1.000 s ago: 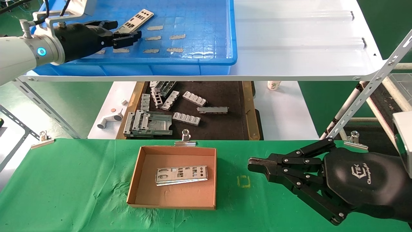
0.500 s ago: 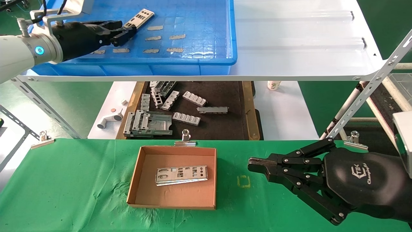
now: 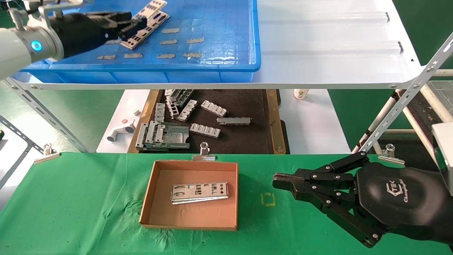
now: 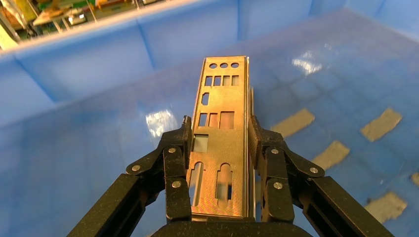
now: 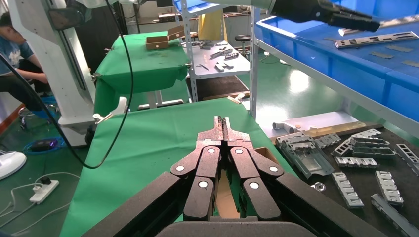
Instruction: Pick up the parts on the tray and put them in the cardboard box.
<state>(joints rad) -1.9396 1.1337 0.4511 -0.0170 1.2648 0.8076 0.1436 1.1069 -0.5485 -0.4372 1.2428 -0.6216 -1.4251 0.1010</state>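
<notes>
My left gripper [image 3: 136, 24] is over the left part of the blue tray [image 3: 212, 72], shut on the near end of a silver punched part [image 3: 151, 7] that it holds raised off the floor. In the left wrist view both pads [image 4: 184, 136] press the long edges of that part [image 4: 220, 98]. A second part [image 3: 147, 30] lies flat on the tray beneath it. The cardboard box [image 3: 191, 164] sits on the green cloth with a small stack of parts inside. My right gripper [image 3: 277, 180] hovers shut and empty to the right of the box.
Below the shelf a dark tray with a wooden rim [image 3: 274, 120] holds several grey ribbed brackets [image 3: 213, 108]. A slanted metal strut [image 3: 407, 95] rises at the right. A binder clip [image 3: 204, 151] stands just behind the box. Grey tape strips [image 3: 180, 55] dot the blue tray's floor.
My left gripper has shut on a part and lifted it up and away from me; another part now shows lying beneath. The right arm has not moved.
</notes>
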